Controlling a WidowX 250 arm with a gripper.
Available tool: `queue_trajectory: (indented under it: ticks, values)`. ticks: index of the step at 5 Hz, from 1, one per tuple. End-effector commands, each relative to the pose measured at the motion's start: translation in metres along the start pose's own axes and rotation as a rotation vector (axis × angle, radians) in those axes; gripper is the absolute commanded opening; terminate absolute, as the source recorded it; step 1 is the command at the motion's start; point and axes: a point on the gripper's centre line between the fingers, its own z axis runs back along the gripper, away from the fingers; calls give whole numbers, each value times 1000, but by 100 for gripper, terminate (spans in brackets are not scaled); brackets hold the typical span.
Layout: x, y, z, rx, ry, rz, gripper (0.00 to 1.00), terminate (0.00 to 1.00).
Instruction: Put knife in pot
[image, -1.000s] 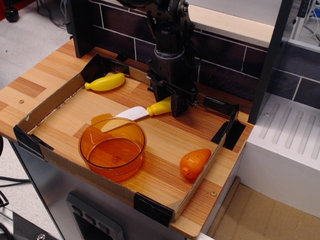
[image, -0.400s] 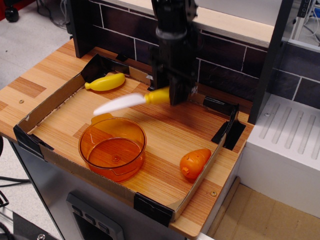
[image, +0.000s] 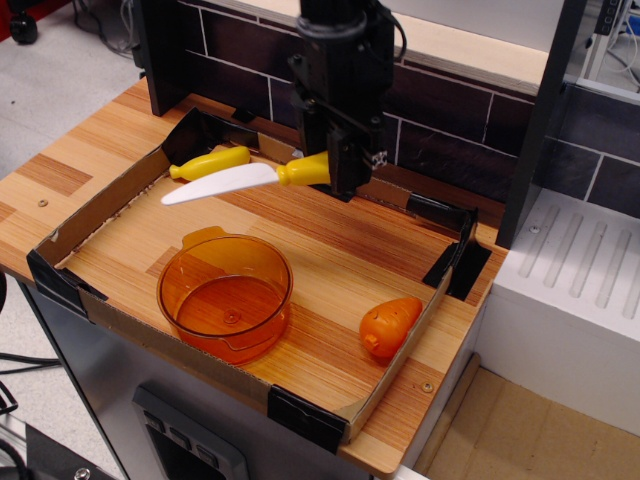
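My gripper (image: 335, 172) is shut on the yellow handle of the knife (image: 240, 180) and holds it in the air above the back of the tray, with the white blade pointing left, roughly level. The translucent orange pot (image: 225, 293) stands upright at the front left of the tray, below and in front of the blade. It has nothing in it. The knife is well above the pot and apart from it.
An all-yellow banana-shaped toy (image: 208, 162) lies at the back left, partly behind the blade. A small orange toy vegetable (image: 389, 324) lies at the front right. The low cardboard tray wall (image: 100, 207) rings the wooden board. A dark brick wall stands behind.
The gripper has lifted the knife off the board and moved it up and a little left. The blade has swung from resting by the pot's rim to hanging in the air.
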Motion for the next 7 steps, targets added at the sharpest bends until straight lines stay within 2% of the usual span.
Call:
queue_trajectory:
  ticks: [1,2,3,4,5,6,7]
  values:
    - [-33,-15,11,18,-6,-18,0,0]
    - [-55,-14,3,-5,26,-14,0,0]
    - [-83,-18,-11,27,37,-58,0,0]
    - [-90,-19,-17,39,47,-47,0,0]
    - [-88,-18,-15,46,53,7,100,0]
    - [-83,-17,-16,60,49,37,100,0]
    - [-74,-16,-6,52,39,62,100,0]
